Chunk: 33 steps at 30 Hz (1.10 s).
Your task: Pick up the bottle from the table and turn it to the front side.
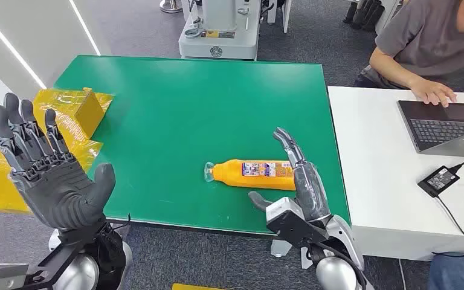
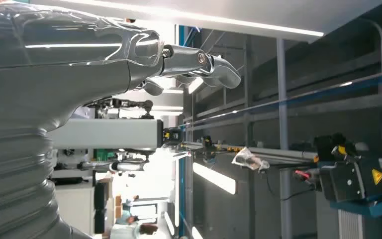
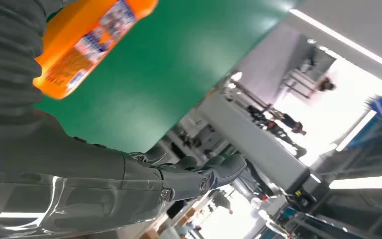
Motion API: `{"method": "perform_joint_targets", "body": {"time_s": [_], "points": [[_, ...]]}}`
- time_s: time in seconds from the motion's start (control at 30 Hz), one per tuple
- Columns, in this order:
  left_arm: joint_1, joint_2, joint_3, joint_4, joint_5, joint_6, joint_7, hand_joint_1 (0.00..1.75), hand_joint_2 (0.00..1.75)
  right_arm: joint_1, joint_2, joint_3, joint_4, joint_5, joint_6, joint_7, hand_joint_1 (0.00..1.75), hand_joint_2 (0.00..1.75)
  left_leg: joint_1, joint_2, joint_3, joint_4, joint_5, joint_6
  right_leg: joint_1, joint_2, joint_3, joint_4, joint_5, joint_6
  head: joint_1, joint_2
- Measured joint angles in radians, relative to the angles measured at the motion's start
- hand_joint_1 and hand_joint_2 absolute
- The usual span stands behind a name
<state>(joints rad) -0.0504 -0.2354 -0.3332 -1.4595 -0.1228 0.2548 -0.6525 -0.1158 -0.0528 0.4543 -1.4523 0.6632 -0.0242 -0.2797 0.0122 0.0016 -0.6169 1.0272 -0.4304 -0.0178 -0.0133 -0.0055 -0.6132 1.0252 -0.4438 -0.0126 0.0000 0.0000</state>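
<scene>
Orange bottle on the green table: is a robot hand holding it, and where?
Not yet. The orange bottle lies flat; the right hand is open at its base end. The left hand holds nothing.

Green table [image 1: 175, 121]: 1 orange bottle [image 1: 251, 173] lying on its side near the front edge; yellow packaging [image 1: 75, 112] at its left corner.

The right hand [image 1: 299, 181] covers the base end of the orange bottle [image 1: 251, 172]. The label's print is too small to read. The frame's right edge cuts off the laptop [image 1: 447, 124] at upper right.
</scene>
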Motion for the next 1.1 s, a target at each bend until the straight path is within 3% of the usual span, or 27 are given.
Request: {"method": "perform_joint_targets", "body": {"time_s": [0.23, 0.6, 0.83, 1.1], "points": [[0.001, 0.000, -0.002, 0.000, -0.005, -0.016, 0.003, 0.00, 1.75, -0.069, -0.038, 0.001, 0.063, 0.064, 0.102, 0.043, 0.00, 1.75, 0.000, 0.000, 0.000, 0.000, 0.000, 0.000, 0.000, 0.000, 0.000, 0.000, 0.000, 0.000, 0.000, 0.000], [-0.006, 0.003, -0.021, 0.007, 0.007, -0.044, 0.023, 0.00, 1.75, -0.235, -0.125, 0.061, 0.289, 0.092, 0.257, 0.043, 0.00, 1.75, 0.000, 0.000, 0.000, 0.000, 0.000, 0.001, 0.000, 0.000, 0.000, 0.000, 0.000, 0.000, 0.000, 0.000], [-0.018, 0.005, -0.040, 0.014, 0.034, -0.028, 0.030, 0.00, 1.75, -0.407, -0.147, 0.144, 0.483, 0.105, 0.349, 0.030, 0.00, 1.75, 0.000, 0.000, 0.000, 0.001, 0.001, 0.001, 0.000, 0.000, 0.000, 0.000, 0.001, 0.000, 0.000, 0.000], [-0.033, 0.005, -0.049, 0.018, 0.050, -0.005, 0.045, 0.00, 1.75, -0.672, -0.121, 0.283, 0.778, 0.064, 0.471, 0.007, 0.00, 1.75, 0.000, 0.000, 0.000, 0.001, 0.002, 0.002, 0.000, 0.000, 0.000, 0.000, 0.002, 0.000, 0.000, 0.000]]}}
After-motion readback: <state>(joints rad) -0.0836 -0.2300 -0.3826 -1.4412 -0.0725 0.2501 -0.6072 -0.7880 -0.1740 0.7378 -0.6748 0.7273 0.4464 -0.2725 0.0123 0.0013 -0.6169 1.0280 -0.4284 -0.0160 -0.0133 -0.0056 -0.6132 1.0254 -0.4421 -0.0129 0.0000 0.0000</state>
